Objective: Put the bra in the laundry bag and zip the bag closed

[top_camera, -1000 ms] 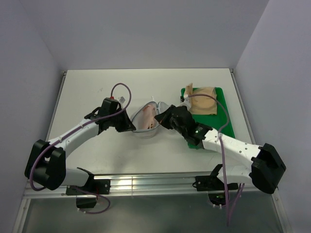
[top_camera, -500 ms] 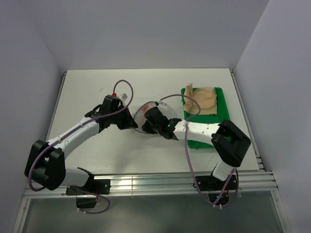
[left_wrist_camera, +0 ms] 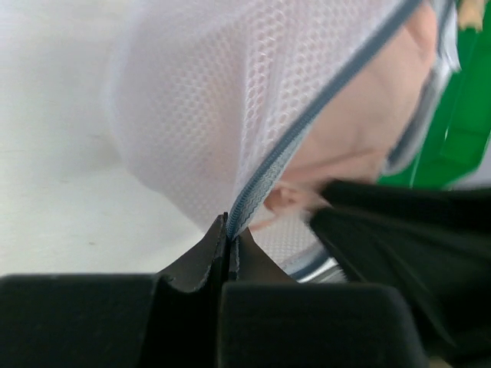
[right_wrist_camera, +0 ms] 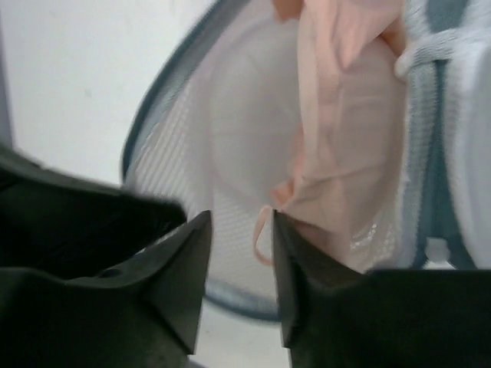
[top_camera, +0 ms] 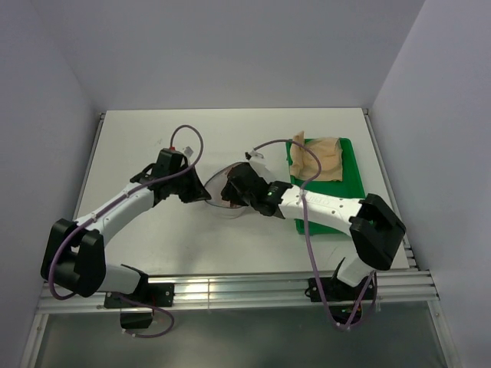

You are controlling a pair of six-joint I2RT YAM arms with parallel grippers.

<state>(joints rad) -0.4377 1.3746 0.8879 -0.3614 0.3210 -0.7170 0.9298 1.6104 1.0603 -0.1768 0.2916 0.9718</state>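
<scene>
Has swung the right end effector (top_camera: 230,190) leftward from the right rim of the laundry bag (top_camera: 217,207) to above its opening, covering most of the bra (right_wrist_camera: 337,153) that showed pink from overhead a second ago. Has pulled the right elbow inward, up to the near corner of the green tray (top_camera: 357,180). Has drawn the left end effector (top_camera: 201,195) slightly left and farther away.

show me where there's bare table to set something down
Bare white table lies far-left by the side wall, along the back wall beyond the round white mesh laundry bag, and at the near edge in front of it. The middle is crowded: left gripper and right gripper meet at the bag, and the green rectangular tray carries a tan garment.
</scene>
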